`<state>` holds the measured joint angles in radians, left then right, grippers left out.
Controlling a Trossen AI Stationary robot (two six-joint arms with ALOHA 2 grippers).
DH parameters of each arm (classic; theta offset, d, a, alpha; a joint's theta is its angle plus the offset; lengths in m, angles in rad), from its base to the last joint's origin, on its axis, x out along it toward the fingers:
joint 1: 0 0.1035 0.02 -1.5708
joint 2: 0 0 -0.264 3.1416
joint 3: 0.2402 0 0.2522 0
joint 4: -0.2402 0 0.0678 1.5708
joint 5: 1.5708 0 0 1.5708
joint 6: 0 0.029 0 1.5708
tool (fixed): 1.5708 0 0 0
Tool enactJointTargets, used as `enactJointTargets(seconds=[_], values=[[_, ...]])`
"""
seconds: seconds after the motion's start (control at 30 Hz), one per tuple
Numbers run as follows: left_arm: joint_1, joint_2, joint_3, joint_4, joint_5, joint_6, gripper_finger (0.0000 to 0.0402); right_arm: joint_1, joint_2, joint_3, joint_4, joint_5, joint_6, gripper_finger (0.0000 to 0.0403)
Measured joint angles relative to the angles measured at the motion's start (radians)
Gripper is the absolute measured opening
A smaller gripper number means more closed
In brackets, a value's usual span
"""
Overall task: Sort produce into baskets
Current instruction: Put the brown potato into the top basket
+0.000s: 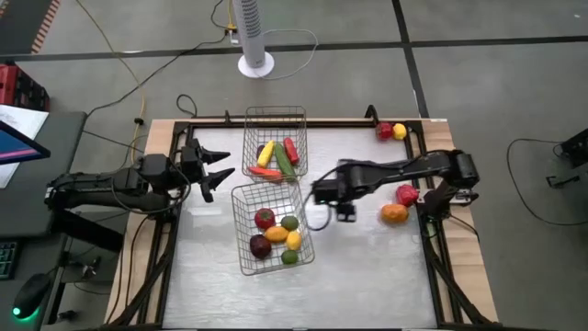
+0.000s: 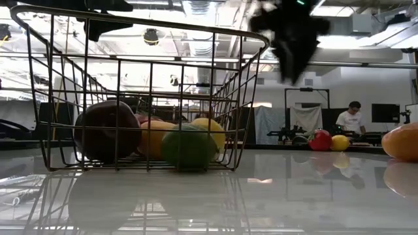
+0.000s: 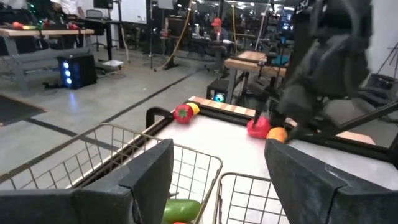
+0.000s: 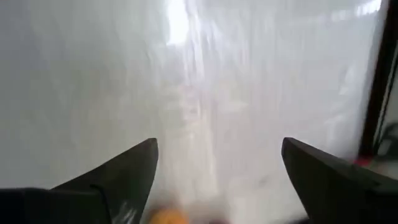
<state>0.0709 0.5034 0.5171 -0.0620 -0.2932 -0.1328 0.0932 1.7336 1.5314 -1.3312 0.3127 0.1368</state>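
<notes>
Two silver wire baskets stand mid-table. The far basket [image 1: 274, 142] holds long yellow, red, green and orange pieces. The near basket [image 1: 271, 230] holds round red, yellow, green and dark purple pieces, and it also shows in the low view [image 2: 144, 98]. A red piece [image 1: 407, 194] and an orange piece [image 1: 394, 213] lie loose on the table to the right. A red piece [image 1: 384, 131] and a yellow piece [image 1: 400, 131] lie at the far right corner. My left gripper [image 1: 216, 170] is open and empty, left of the baskets. My right gripper [image 1: 320, 191] is open and empty above bare table, just right of the baskets.
A white fan stand [image 1: 255, 62] and cables lie beyond the far edge. Dark frame rails [image 1: 432, 239] run along the table's sides. Bare table lies near the front edge [image 1: 367, 276]. A person [image 2: 353, 117] sits in the room far behind the table.
</notes>
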Motion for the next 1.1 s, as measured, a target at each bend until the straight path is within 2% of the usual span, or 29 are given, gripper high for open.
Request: enactJointTargets(seconds=[0.23,0.4,0.53,0.87,0.97,1.1], values=[[0.0,0.0,0.0,-0.018,0.022,-0.02,0.0239,-0.037,-0.302,-0.396,0.103,-0.073,0.229,0.036],[0.0,0.0,0.0,-0.011,0.022,-0.02,0.0239,-0.034,-0.394,-0.583,0.108,-0.201,0.289,0.0383],[0.0,0.0,0.0,0.002,0.022,-0.017,0.0239,-0.011,-0.374,-0.644,0.108,-0.263,0.318,0.0396],[0.0,0.0,0.0,-0.001,0.021,-0.011,0.0239,0.023,-0.176,-0.699,0.036,-0.259,0.279,0.0388],[0.0,0.0,0.0,-0.003,0.021,-0.011,0.0239,0.022,-0.106,-0.699,0.01,-0.253,0.248,0.0376],[0.0,0.0,0.0,-0.005,0.021,-0.01,0.0239,0.023,-0.039,-0.696,0.001,-0.251,0.195,0.0339]])
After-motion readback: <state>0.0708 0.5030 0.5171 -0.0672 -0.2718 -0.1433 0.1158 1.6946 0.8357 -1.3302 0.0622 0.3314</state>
